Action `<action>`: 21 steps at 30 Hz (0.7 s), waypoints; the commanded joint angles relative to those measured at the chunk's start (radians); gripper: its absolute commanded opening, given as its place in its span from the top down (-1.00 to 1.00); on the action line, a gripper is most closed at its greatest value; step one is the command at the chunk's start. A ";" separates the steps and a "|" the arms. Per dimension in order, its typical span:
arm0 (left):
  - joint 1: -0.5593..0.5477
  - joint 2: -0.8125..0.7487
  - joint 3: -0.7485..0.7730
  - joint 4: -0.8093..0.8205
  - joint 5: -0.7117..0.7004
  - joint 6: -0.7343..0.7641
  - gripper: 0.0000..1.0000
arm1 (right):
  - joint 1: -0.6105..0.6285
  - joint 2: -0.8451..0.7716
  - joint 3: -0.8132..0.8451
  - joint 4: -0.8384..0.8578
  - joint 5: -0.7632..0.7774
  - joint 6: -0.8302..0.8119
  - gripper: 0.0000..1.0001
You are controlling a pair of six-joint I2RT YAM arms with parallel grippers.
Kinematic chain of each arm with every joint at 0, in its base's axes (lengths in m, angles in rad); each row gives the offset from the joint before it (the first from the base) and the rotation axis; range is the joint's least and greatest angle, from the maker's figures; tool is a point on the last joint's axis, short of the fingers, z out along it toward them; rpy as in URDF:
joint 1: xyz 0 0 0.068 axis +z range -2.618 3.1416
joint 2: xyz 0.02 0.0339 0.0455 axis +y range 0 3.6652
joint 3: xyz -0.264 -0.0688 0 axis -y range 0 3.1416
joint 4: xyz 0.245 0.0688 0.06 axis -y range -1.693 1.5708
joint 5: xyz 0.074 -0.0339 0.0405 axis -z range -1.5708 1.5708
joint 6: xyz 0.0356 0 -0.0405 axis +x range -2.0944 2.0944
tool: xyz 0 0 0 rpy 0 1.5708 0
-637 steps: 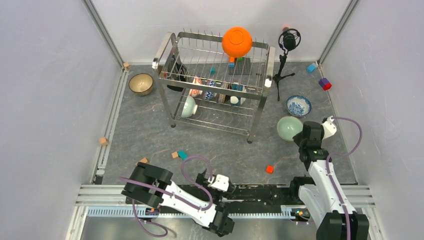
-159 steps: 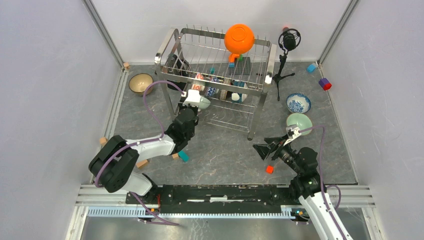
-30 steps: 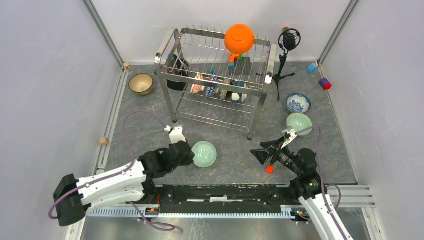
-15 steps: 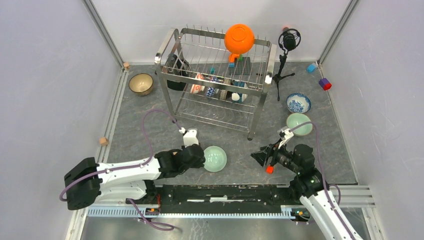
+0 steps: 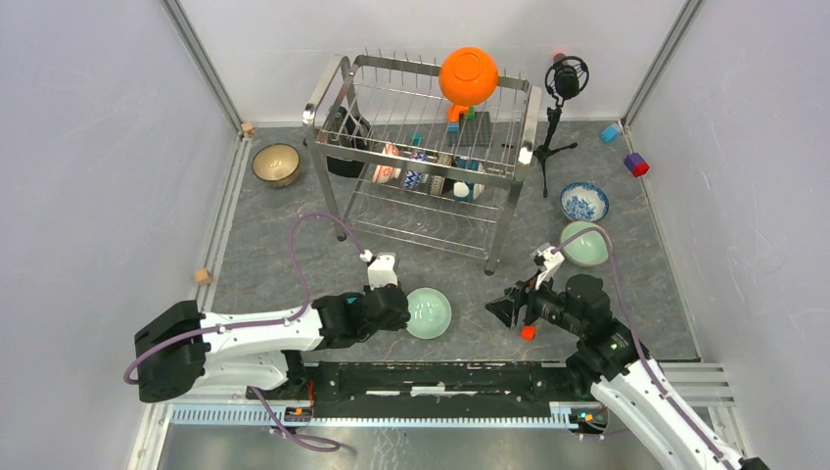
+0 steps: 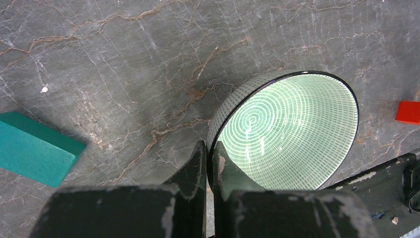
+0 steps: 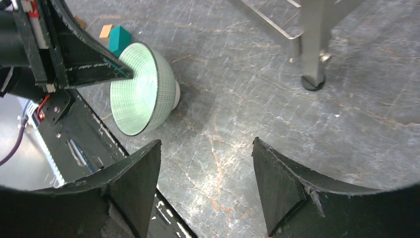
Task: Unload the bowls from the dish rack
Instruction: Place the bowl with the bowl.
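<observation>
Left arm (image 5: 254,333): stretched low and nearly flat on the near side of the dish rack (image 5: 324,88), elbow folded well off to the rack's left, forearm running rightward.
Left wrist: level with the middle of the rack's front, well short of it.
Left gripper (image 5: 403,311): pointing right, fingers (image 6: 198,158) pinched tight on the rim of a pale green bowl (image 5: 433,313), one inside the rim and one outside.
Right arm (image 5: 636,382): rising from the near right, forearm angled back toward the rack's right front leg.
Right gripper (image 5: 509,308): pointing left, fingers (image 7: 141,168) spread wide with nothing between them, near the rack's right front leg but not touching it.
</observation>
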 commanded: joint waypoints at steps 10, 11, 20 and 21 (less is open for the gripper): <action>-0.009 -0.026 0.033 0.044 -0.068 -0.041 0.96 | 0.476 0.069 -0.073 0.184 0.425 0.168 -0.44; -0.010 -0.027 0.031 0.038 -0.073 -0.045 0.96 | 0.530 0.081 -0.093 0.213 0.465 0.189 -0.43; -0.017 -0.043 0.042 -0.074 -0.127 -0.122 0.96 | 0.886 0.328 -0.054 0.378 0.945 0.350 -0.36; -0.018 -0.046 0.046 -0.088 -0.132 -0.126 0.95 | 0.900 0.357 -0.034 0.375 0.967 0.352 -0.36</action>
